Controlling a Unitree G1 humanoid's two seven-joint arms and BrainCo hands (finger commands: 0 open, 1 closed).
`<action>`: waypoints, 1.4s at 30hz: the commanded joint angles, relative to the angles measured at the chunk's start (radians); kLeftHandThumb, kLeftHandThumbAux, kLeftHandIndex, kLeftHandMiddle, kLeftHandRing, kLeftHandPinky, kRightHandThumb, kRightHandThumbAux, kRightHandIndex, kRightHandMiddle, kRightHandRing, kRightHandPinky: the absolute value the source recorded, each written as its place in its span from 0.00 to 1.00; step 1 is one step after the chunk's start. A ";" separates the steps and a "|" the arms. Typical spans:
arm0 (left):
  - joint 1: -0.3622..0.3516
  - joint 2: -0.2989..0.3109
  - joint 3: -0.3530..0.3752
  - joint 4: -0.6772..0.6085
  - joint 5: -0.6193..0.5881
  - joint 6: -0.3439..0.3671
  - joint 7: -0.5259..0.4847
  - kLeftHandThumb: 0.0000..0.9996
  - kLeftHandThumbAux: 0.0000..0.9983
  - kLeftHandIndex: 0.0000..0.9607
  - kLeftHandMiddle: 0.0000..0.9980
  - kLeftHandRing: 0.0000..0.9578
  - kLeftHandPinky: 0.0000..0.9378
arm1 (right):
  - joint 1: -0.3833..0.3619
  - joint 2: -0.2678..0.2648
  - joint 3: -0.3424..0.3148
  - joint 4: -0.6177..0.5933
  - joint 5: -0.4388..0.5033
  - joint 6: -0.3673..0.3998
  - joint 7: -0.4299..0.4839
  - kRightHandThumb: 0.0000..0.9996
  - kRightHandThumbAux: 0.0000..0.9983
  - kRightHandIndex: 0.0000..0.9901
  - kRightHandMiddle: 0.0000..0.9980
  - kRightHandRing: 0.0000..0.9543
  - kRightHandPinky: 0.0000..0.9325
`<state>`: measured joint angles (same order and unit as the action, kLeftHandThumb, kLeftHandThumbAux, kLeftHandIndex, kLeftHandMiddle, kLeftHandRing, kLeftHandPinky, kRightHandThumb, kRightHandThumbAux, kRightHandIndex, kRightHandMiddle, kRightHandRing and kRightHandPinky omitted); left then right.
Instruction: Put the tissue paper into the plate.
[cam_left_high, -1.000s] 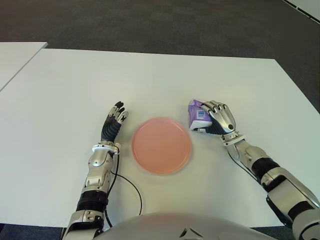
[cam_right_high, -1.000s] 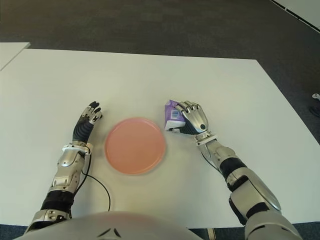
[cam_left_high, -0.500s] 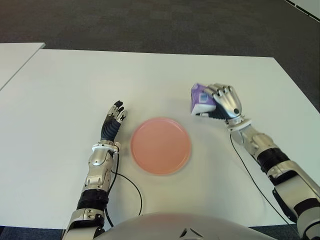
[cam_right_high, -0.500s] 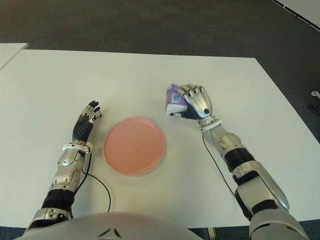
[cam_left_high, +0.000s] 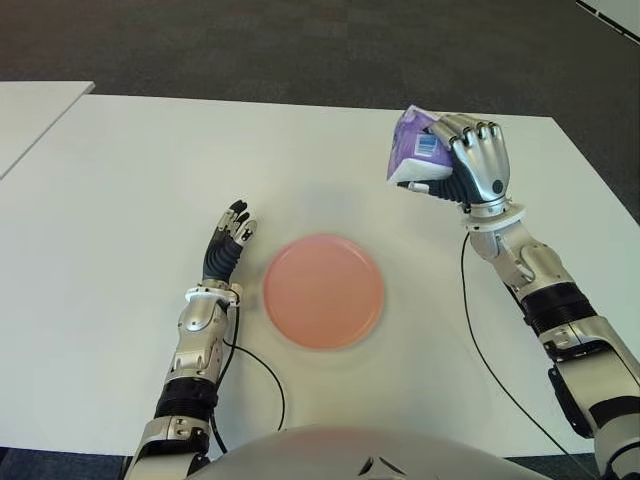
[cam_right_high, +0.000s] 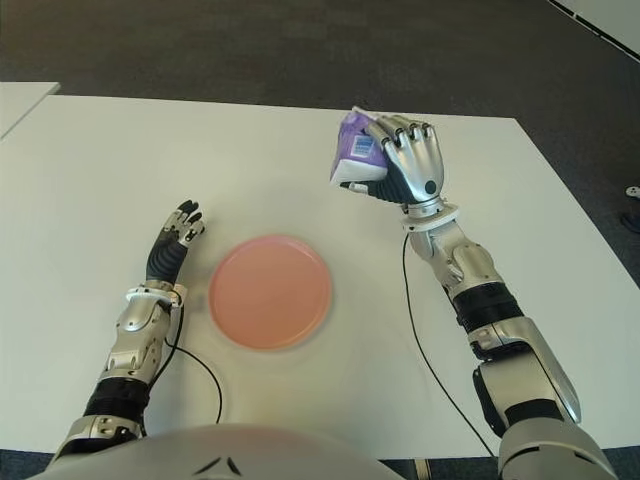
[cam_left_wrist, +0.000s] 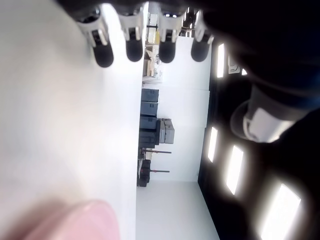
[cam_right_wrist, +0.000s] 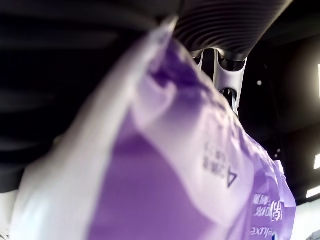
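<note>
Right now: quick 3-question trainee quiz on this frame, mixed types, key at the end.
1. True or false: the tissue pack lies in the pink plate.
2. Multiple choice: which hand grips the pack? A) left hand B) right hand C) neither
3. Fill in: the left hand shows, fingers extended, just to the ____ of the plate.

Key
1. False: it is held up, off the white table, beyond and to the right of the plate.
2. B
3. left
</note>
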<state>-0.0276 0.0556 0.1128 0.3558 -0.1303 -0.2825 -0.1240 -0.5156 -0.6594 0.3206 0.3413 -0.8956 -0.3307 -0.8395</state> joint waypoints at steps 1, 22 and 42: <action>0.023 -0.008 0.001 0.012 0.005 0.033 0.013 0.00 0.52 0.00 0.00 0.00 0.00 | 0.043 0.031 -0.040 -0.082 0.017 0.030 0.048 0.86 0.68 0.40 0.53 0.89 0.90; 0.039 -0.012 -0.010 -0.016 0.016 0.048 0.017 0.00 0.51 0.00 0.00 0.00 0.00 | 0.223 0.117 0.121 -0.330 -0.209 -0.014 0.108 0.85 0.68 0.40 0.53 0.87 0.88; 0.052 -0.021 -0.008 -0.018 0.004 0.030 0.004 0.00 0.50 0.00 0.00 0.00 0.00 | 0.227 0.097 0.175 -0.292 -0.085 -0.325 0.368 0.85 0.68 0.40 0.53 0.83 0.85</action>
<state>0.0020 0.0406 0.1041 0.3188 -0.1209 -0.2689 -0.1158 -0.2745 -0.5685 0.4917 0.0321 -0.9814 -0.6349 -0.4927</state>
